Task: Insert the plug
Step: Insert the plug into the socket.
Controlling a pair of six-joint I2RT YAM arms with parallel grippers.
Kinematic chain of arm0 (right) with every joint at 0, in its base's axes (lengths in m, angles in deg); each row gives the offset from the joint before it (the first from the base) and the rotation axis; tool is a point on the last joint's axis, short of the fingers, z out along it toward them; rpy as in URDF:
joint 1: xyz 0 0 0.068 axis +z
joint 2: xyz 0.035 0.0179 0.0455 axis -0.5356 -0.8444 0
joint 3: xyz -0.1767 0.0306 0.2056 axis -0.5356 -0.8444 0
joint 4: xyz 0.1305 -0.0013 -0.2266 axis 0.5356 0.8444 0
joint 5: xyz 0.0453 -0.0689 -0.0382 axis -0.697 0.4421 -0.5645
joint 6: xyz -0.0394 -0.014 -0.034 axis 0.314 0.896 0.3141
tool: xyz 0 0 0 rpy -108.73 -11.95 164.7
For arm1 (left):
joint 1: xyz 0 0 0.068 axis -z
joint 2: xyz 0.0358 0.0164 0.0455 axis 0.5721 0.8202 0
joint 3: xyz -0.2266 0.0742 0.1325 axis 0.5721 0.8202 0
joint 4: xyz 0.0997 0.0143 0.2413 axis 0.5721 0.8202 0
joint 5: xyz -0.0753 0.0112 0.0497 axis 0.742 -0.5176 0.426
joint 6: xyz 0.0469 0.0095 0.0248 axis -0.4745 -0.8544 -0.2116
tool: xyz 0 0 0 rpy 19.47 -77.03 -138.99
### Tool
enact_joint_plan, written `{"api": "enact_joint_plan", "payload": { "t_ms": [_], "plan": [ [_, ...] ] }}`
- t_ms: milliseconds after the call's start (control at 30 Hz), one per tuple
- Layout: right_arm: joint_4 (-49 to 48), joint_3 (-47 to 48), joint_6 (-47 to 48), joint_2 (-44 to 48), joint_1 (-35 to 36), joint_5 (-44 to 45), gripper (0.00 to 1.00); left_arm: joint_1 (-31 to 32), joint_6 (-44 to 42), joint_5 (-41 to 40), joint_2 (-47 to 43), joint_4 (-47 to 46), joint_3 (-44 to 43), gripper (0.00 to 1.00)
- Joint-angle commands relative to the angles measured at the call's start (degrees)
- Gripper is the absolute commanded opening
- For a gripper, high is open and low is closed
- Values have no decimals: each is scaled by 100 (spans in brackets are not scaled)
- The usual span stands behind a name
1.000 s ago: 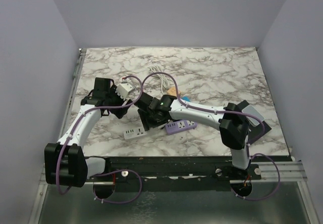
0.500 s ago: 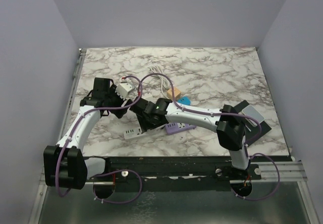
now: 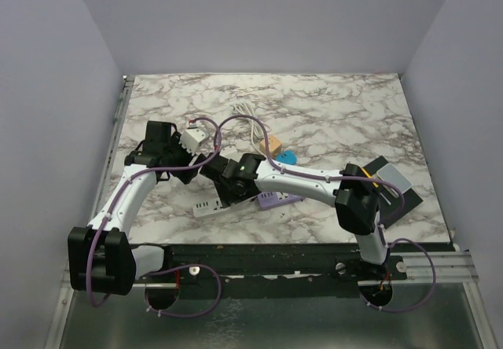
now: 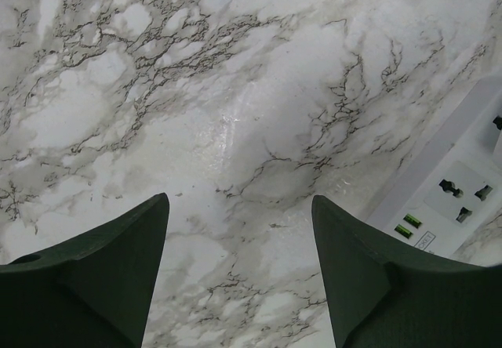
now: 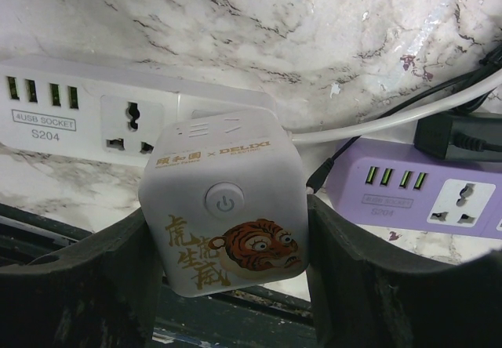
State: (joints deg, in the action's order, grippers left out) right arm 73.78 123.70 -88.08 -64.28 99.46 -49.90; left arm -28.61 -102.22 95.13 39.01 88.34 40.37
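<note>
My right fingers (image 5: pixel 357 273) pinch a white cube plug (image 5: pixel 223 199) with a tiger picture, one finger on each side. It hangs over the white power strip (image 5: pixel 86 113), hiding the stretch just right of the strip's big socket. I cannot tell whether the cube touches the strip. Its white cord (image 5: pixel 392 117) runs off toward the purple power strip (image 5: pixel 427 191), which lies just beside the white one.

My left fingers (image 4: pixel 110 273) are spread wide with nothing between them, above bare bench (image 4: pixel 235 89). The end of the white strip (image 4: pixel 455 191) is close to their right side.

From above, both arms crowd together left of the middle, toward the near edge, with both strips (image 3: pixel 208 205) (image 3: pixel 275 200) lying under the right forearm. There is little room between the two wrists. The far half of the bench (image 3: pixel 338 105) is open apart from the coiled cord (image 3: pixel 247 117), and so is the far right corner. A black mat (image 3: pixel 397 188) fills the near right corner.

Compared with a second ago, my right arm has swung left and nearer, carrying the cube farther along the white strip and covering more of the purple one. The orange block (image 3: pixel 271 143) and blue block (image 3: pixel 288 156) now show fully. The left arm has not moved.
</note>
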Motion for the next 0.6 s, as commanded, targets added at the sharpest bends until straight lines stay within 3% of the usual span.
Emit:
{"api": "enact_joint_plan", "payload": {
  "t_ms": [0,567],
  "plan": [
    [457,336,28,-274,34,153,1,-15,80,6,-50,-32,-18,74],
    [608,431,-149,-716,34,-54,0,-17,2,-16,-98,-65,25,73]
  ]
}}
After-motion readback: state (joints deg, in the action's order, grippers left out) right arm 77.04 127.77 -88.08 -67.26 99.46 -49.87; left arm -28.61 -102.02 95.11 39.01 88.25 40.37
